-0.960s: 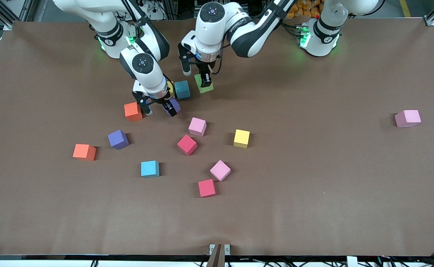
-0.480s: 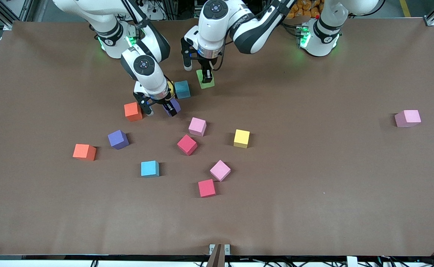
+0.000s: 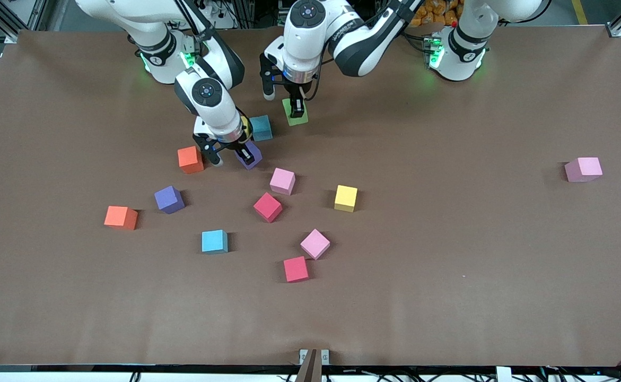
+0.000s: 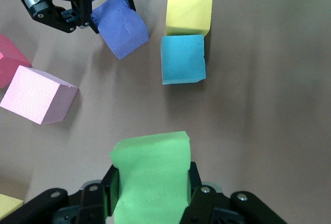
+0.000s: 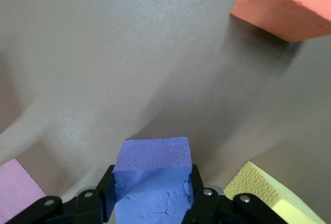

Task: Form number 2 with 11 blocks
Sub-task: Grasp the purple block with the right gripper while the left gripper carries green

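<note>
Left gripper [image 3: 296,110], near the robots' bases: fingers clamped on a green block [image 4: 150,175], foam squeezed in at the sides. It is held up above the brown table [image 3: 448,265].

Right gripper [image 3: 230,156]: pads pressed to both sides of a purple block [image 5: 152,182], between an orange block [image 3: 190,159] and a pink block [image 3: 282,181].

Just beside the purple block, farther from the front camera: a yellow block [image 4: 189,10] and a teal-blue block [image 4: 183,59], touching face to face. No digit 2 yet, only this pair.

Loose blocks nearer the front camera, all apart: second purple [image 3: 169,199], second orange [image 3: 121,217], light blue [image 3: 215,241], red [image 3: 267,207], second yellow [image 3: 346,198], second pink [image 3: 315,244], second red [image 3: 295,269]. A third pink block [image 3: 583,169] sits alone toward the left arm's end.

Writing: dark lettering on the left arm's forearm, too small to read. Blocks carry no marks.
</note>
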Controlling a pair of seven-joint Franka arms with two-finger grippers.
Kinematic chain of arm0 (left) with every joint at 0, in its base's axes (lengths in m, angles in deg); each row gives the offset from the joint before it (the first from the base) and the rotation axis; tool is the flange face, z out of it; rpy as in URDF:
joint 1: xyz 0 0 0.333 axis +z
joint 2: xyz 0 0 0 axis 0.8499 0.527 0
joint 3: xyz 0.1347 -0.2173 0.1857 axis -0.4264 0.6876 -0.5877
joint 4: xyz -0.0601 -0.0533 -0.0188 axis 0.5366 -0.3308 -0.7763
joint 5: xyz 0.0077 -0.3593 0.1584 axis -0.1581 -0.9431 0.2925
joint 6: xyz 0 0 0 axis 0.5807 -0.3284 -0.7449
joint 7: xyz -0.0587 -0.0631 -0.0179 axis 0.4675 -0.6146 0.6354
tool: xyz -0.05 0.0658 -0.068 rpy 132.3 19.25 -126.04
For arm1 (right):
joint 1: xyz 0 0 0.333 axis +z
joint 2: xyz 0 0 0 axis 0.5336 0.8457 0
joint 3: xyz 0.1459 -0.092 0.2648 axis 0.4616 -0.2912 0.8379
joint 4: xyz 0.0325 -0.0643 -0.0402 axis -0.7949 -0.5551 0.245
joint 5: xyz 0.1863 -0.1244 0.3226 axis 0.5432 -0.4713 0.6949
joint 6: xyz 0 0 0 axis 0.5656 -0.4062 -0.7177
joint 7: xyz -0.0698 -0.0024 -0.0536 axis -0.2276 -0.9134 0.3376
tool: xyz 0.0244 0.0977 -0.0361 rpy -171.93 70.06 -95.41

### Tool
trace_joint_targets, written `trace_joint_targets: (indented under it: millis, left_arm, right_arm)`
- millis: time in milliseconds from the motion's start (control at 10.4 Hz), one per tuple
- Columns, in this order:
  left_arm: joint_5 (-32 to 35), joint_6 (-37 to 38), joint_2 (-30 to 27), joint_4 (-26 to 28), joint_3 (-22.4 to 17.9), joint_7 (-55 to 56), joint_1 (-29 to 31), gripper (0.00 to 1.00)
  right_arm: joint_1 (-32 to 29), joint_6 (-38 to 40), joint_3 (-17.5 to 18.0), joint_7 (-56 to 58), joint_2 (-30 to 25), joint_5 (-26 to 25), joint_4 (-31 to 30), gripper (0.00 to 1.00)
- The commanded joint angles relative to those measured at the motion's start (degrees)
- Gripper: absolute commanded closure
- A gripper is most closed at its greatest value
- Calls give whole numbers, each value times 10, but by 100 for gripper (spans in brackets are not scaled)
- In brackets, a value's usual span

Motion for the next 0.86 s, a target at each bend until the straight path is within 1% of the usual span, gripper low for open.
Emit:
trace_joint_targets:
  millis: [0,96,192,288,576,672,768]
  left_arm:
    - [-16,7,-15,12,7,-20,2,68]
    - [-17,7,-15,12,7,-19,2,68]
    - [-16,7,-16,12,8,-18,2,68]
    - [-17,7,-16,10,10,-17,2,68]
    - [-16,6,-9,10,11,-29,-1,67]
    - [-16,6,-4,10,17,-67,-2,68]
    - [-17,6,0,13,23,-120,-2,75]
  right_arm:
    - [-17,-5,-21,65,9,-8,12,100]
    - [-25,-4,-41,105,11,-5,25,100]
    - [-39,-1,-43,135,11,-5,32,100]
    - [-54,23,-42,170,11,-4,43,100]
    - [-74,138,-42,229,11,0,112,100]
    - [-83,162,-42,247,10,1,128,100]
    - [-94,176,-42,266,8,1,137,100]
